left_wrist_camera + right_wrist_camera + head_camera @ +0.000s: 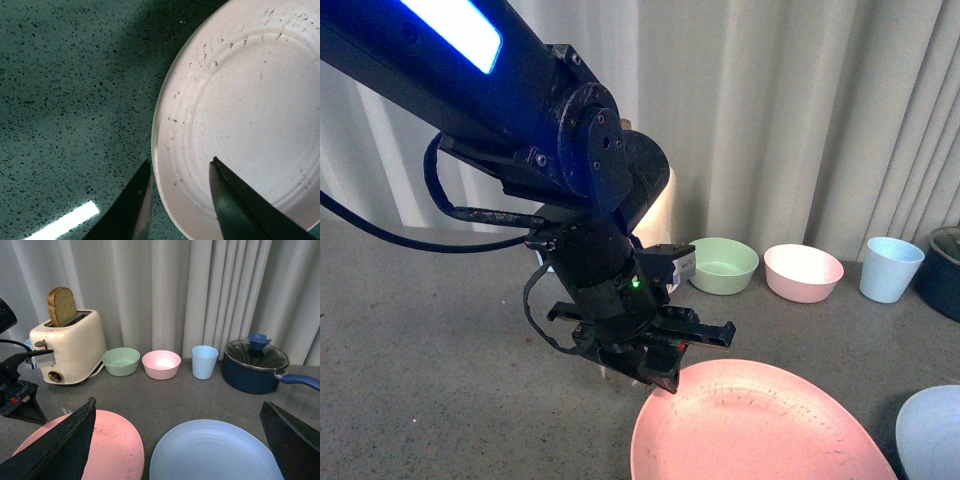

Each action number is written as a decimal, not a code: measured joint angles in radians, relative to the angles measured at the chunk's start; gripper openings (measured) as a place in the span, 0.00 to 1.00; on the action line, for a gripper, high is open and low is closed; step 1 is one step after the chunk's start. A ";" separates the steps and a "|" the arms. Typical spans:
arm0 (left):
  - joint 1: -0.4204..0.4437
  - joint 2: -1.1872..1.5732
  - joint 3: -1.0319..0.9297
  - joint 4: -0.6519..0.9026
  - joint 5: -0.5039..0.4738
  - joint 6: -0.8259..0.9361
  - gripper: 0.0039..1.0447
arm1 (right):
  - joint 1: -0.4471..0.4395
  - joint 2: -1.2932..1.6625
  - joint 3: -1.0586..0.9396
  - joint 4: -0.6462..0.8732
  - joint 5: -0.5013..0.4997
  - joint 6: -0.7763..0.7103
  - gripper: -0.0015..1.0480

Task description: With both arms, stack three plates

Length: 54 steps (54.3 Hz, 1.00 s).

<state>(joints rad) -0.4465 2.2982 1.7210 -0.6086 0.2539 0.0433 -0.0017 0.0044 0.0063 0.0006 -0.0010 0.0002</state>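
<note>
Pink plate point(760, 425) (matte, round) carries dark scuffs along its rim.

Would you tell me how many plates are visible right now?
2: the pink plate at the left pincer, the light blue plate to its right; others may be hidden.

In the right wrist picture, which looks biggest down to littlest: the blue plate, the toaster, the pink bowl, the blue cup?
1. light blue round plastic plate, though it sits nearest the camera, which helps.
2. cream toaster holding a bread slice.
3. pink round bowl.
4. light blue cup.
</note>
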 joint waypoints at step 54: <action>-0.014 -1.049 -1.069 1.131 -0.630 0.047 0.67 | 0.000 0.000 0.000 0.000 0.000 0.000 0.93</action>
<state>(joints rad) -0.4606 1.2491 0.6525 0.5228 -0.3763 0.0902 -0.0017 0.0044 0.0063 0.0006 -0.0010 0.0002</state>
